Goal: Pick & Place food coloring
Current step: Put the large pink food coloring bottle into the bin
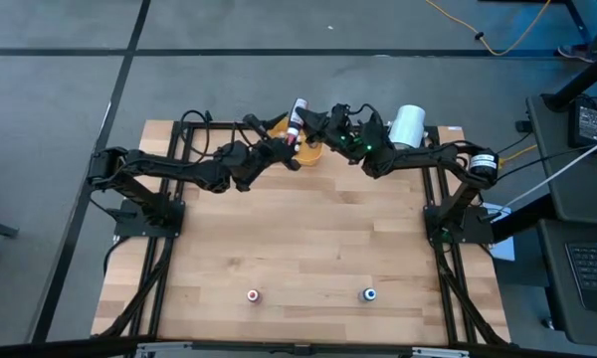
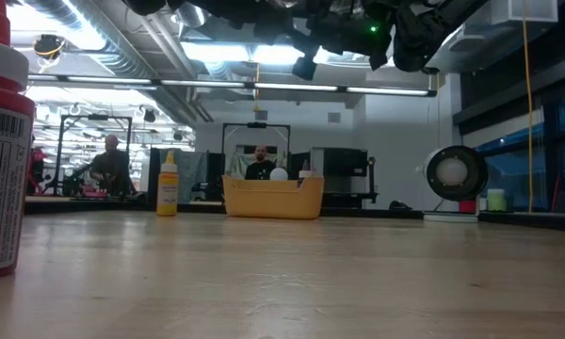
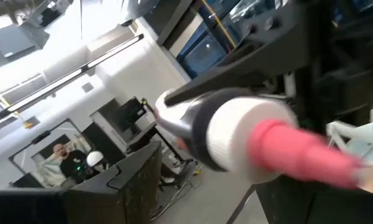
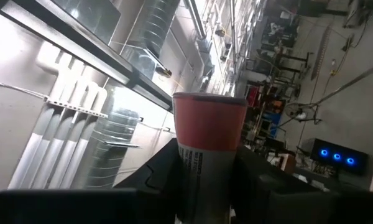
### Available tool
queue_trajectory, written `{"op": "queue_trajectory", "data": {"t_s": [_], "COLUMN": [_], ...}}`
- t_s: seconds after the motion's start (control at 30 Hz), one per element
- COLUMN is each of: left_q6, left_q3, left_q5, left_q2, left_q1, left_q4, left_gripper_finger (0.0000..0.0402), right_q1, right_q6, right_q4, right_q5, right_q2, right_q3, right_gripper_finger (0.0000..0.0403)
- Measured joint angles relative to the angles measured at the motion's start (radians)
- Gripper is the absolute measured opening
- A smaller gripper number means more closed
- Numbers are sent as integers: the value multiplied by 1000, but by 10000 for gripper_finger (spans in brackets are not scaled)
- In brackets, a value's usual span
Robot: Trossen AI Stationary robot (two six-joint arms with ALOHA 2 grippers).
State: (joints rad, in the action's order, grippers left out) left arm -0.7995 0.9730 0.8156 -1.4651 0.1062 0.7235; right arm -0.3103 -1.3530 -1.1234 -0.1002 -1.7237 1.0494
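At the table's near edge stood a red-topped bottle (image 1: 253, 295) and a blue-topped bottle (image 1: 369, 294), well apart. Toward the far edge both arms met, raised above the orange bowl (image 1: 308, 153). The right gripper (image 1: 318, 121) pinched a red-capped food coloring bottle (image 4: 209, 146) by its body. The left gripper (image 1: 291, 149) sat just beside it; its fingers were partly spread. A white cylinder (image 1: 407, 126) lay beside the right arm. Beyond, in the room, a person (image 2: 257, 165) sat
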Motion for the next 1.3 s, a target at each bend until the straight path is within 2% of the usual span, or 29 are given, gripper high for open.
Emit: {"op": "queue_trajectory", "data": {"t_s": [0.57,1.03,1.3], "left_q6": [-51,-54,-54], "left_q3": [0,6,6], "left_q5": [-68,-82,-73], "left_q2": [0,0,0], "left_q1": [0,-1,-2], "left_q4": [58,59,59], "left_gripper_finger": [227,162,149], "right_q1": [0,0,-1], "right_q6": [1,-1,2], "right_q4": [1,0,3], "right_q5": [0,0,3], "right_q2": [-1,-1,-1], "right_q3": [3,4,4], "right_gripper_finger": [109,117,118]}}
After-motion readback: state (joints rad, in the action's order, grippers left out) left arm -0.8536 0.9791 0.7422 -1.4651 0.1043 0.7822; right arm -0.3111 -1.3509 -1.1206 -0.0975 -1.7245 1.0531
